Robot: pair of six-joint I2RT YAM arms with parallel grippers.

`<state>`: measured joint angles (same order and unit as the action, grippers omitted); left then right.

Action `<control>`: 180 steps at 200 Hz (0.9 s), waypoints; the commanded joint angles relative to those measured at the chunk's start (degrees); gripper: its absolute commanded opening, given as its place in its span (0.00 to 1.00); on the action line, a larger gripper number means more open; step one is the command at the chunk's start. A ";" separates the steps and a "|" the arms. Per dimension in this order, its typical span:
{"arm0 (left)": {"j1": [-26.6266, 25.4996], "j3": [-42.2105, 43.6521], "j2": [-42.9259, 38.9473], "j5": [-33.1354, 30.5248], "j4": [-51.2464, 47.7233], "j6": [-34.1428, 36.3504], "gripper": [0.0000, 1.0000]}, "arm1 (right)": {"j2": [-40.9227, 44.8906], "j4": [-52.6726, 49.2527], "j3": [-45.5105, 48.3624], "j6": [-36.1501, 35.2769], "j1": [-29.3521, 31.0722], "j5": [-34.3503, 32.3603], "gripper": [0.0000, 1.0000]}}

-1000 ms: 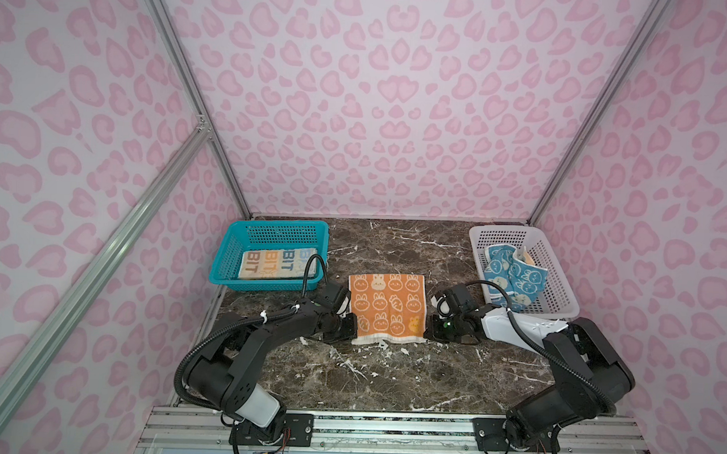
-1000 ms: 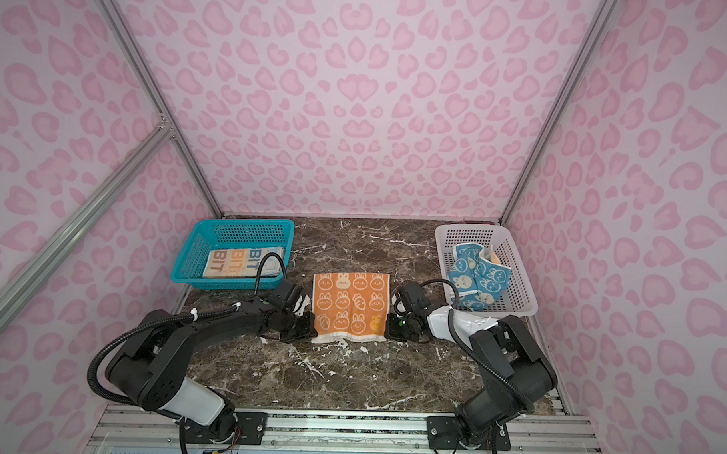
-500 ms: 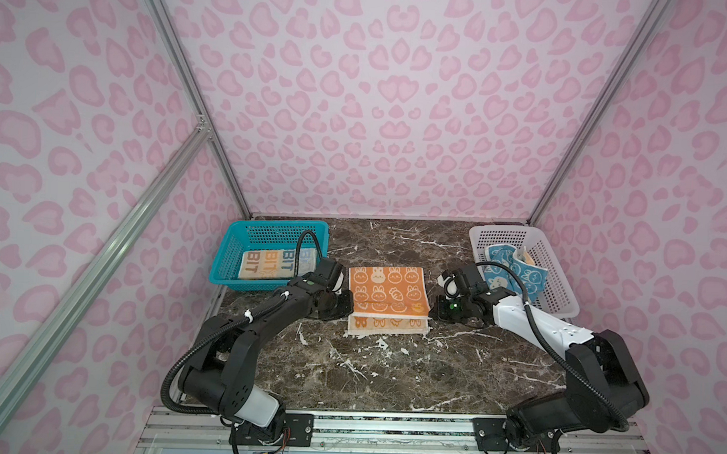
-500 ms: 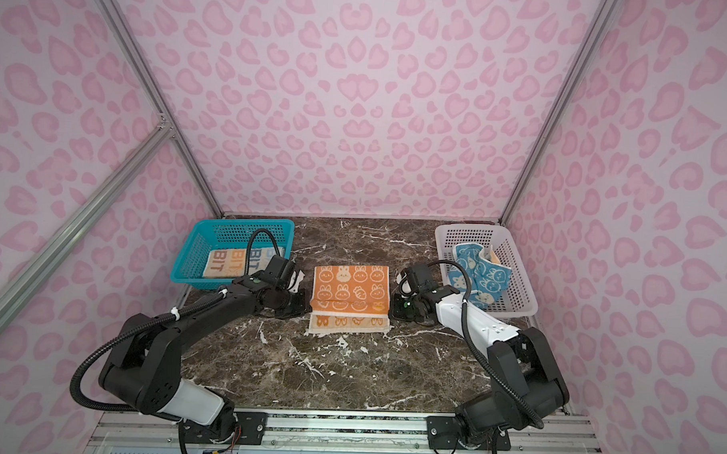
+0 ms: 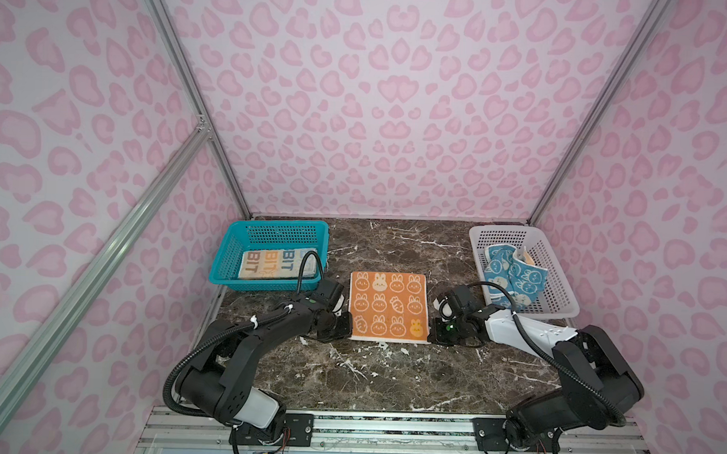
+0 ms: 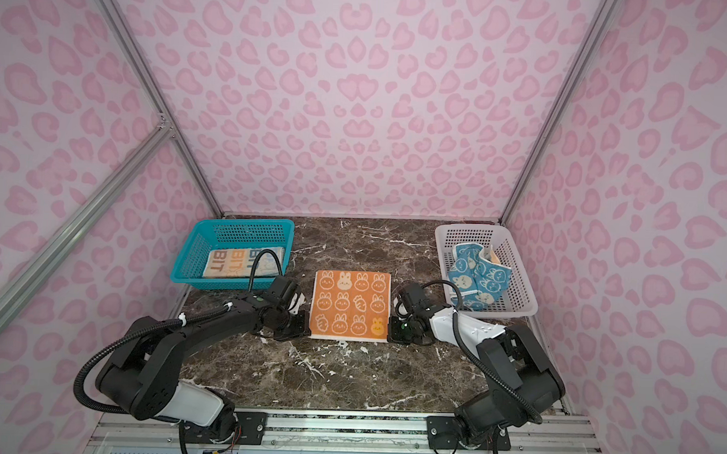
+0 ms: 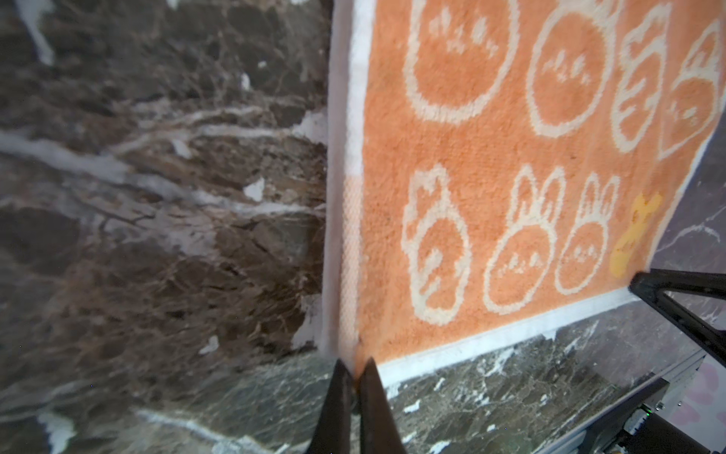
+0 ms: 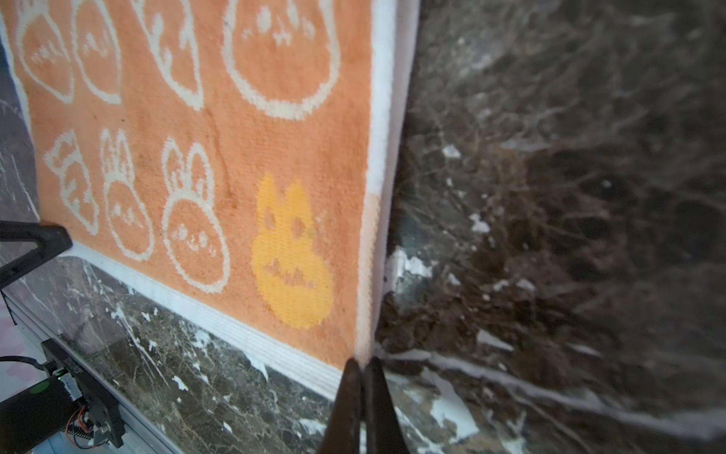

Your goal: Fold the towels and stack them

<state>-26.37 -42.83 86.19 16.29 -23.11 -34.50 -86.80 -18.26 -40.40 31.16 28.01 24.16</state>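
The orange towel (image 5: 388, 306) (image 6: 351, 304) with white rabbit drawings lies folded in half in the middle of the marble table, shown in both top views. My left gripper (image 5: 347, 324) (image 7: 355, 373) is shut on its near left corner. My right gripper (image 5: 433, 330) (image 8: 363, 363) is shut on its near right corner. Both wrist views show the orange towel (image 7: 510, 177) (image 8: 196, 157) stretching away from the pinched corners. A folded cream towel (image 5: 275, 264) with "BIT" letters lies in the teal basket. A crumpled blue towel (image 5: 514, 277) lies in the white basket.
The teal basket (image 5: 223, 256) stands at the back left of the table, close behind my left wrist. The white basket (image 5: 559, 284) stands at the back right, beside my right arm. Pink patterned walls enclose the table on three sides. A metal rail (image 5: 388, 428) runs along the front.
Half a second ago both grippers held the towel's near edge lifted toward the back, white underside showing. They have since come back toward the front, and the towel's top layer covers the lower one again.
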 commanded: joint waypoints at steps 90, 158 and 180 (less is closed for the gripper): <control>0.01 -3.16 -0.54 -5.13 -2.33 -0.15 0.08 | -0.08 -3.53 -4.25 -0.87 -0.28 -3.51 0.00; -0.15 -0.92 0.01 -3.55 -0.86 -0.42 0.35 | -2.82 -1.43 -3.45 -0.75 -0.20 -2.54 0.14; -0.12 -1.33 -1.88 -4.23 -1.77 -0.18 0.56 | -2.16 -1.84 -3.63 -0.83 0.14 -2.63 0.35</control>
<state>-26.39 -43.99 86.35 12.64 -24.14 -34.68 -89.25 -19.81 -44.12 30.65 27.75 21.69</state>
